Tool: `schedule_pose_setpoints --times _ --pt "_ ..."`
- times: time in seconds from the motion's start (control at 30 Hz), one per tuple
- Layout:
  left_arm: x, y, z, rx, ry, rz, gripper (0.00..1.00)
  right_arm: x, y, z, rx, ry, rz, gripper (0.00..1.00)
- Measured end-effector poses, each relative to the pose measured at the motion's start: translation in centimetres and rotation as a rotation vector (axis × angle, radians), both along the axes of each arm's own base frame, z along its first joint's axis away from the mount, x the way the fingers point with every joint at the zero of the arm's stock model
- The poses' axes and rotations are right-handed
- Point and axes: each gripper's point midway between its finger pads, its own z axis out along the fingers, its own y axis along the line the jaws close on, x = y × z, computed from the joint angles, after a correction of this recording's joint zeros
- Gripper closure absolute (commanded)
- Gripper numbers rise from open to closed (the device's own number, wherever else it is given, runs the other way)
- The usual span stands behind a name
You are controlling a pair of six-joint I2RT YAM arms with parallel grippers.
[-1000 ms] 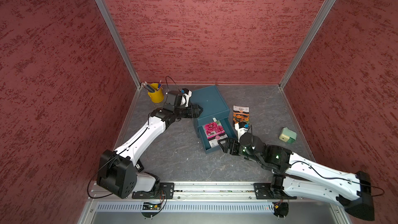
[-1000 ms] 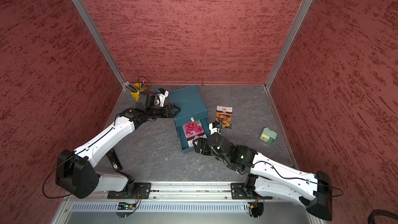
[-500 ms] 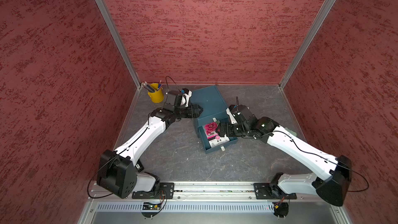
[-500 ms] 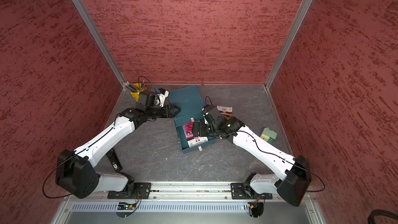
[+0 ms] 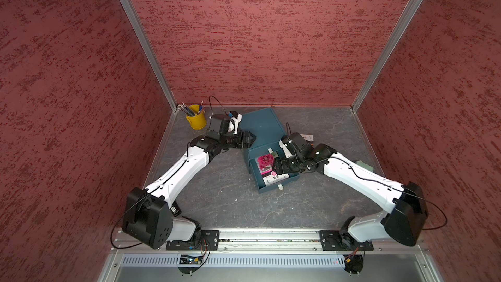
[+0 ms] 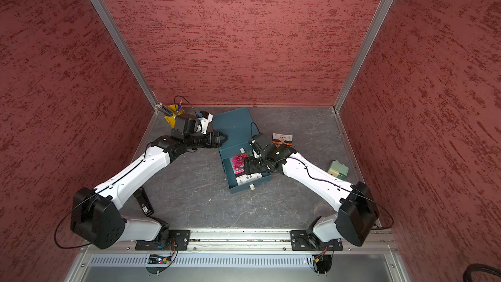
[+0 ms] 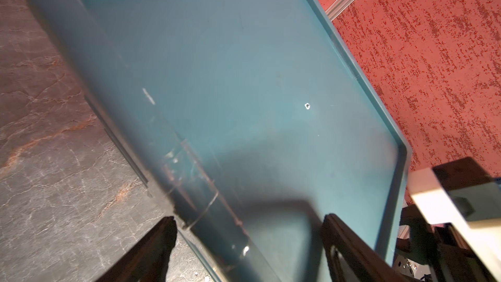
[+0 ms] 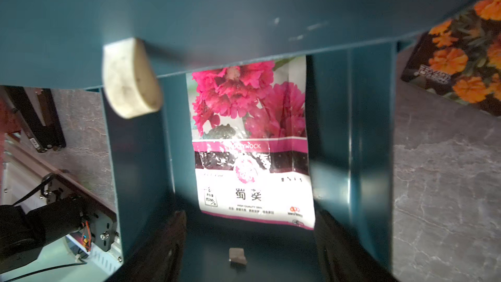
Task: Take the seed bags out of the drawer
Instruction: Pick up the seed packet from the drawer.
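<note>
The drawer (image 5: 271, 189) (image 6: 245, 188) stands pulled out of the teal cabinet (image 5: 260, 123) (image 6: 233, 123) (image 7: 230, 63). A pink-flowered seed bag (image 5: 266, 161) (image 6: 238, 160) (image 8: 252, 145) lies flat in it, its top end under the cabinet front. My right gripper (image 5: 276, 169) (image 6: 245, 168) (image 8: 249, 221) hangs low in the drawer, open, fingertips either side of the bag's white end. An orange-flowered seed bag (image 5: 309, 137) (image 6: 282, 139) (image 8: 461, 63) lies on the table right of the cabinet, partly behind my right arm. My left gripper (image 5: 252, 139) (image 6: 223, 138) (image 7: 249, 219) is open astride the cabinet's left top edge.
A yellow pencil bucket (image 5: 195, 120) (image 6: 172, 116) stands in the back left corner. A pale green box (image 5: 364, 165) (image 6: 337, 169) sits near the right wall. A closed drawer's white tab (image 8: 130, 77) juts above the open drawer. A small grey scrap (image 8: 238, 256) lies on the drawer floor.
My right arm has swung up from the table in front of the drawer and brought its gripper in from the right, down over the pink bag. The left arm has not moved.
</note>
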Motion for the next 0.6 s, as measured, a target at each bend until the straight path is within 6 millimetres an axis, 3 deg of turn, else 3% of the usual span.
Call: schedule_pose_setpoints --times 0.6 --pt "0.1 0.0 0.0 0.000 -0.001 0.001 0.13 0.9 -1.4 -3.7 -0.093 -0.001 -0.063 0.35"
